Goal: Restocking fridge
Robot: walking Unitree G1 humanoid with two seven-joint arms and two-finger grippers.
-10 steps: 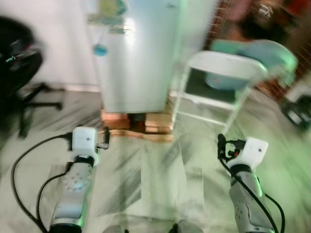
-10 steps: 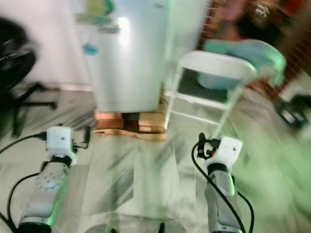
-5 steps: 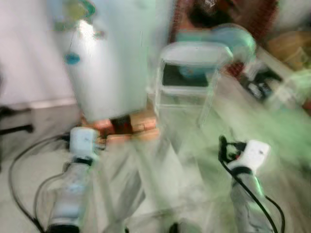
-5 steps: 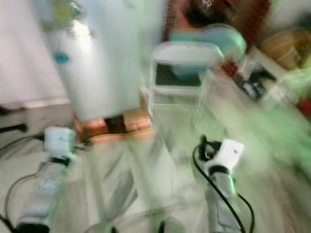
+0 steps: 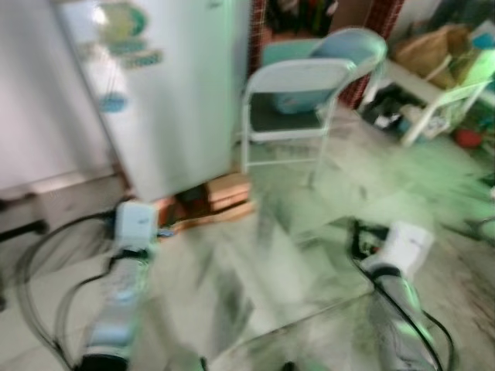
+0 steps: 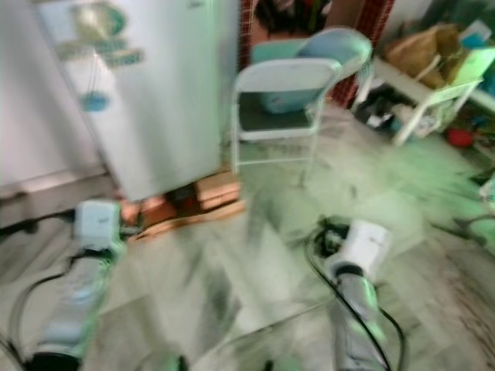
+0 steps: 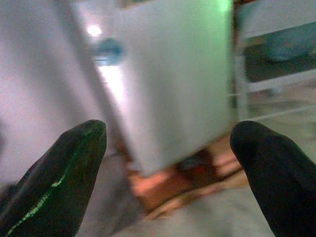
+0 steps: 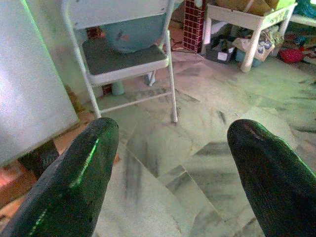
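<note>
Head views blurred. White fridge [image 5: 166, 93] upright at the far left of the marble floor [image 5: 309, 232], door closed, stickers near the top of the door [image 5: 124, 35]. Propped on wooden blocks [image 5: 224, 193] under its base. White folding chair [image 5: 290, 108] just beside the fridge's right side, something pale blue on the dark seat, identity unclear. Low white table [image 5: 433, 97] at the far right edge of the floor, clutter on and under it, too blurred to name. Red item [image 5: 466, 137] on the floor next to it.

Left gripper [image 7: 168, 173] held low over the floor, facing the fridge front; fingers [image 7: 59, 182] spread wide, holding nothing. Fridge base and blocks sit in the gap between them in the left wrist view.

Right gripper [image 8: 170, 177] held low over the floor, well apart from the fridge, facing the chair legs; fingers [image 8: 74, 182] spread wide, holding nothing. Fridge corner at one side of the right wrist view, white table beyond the chair.

Black cables [image 5: 31, 263] trailing from the left arm.
</note>
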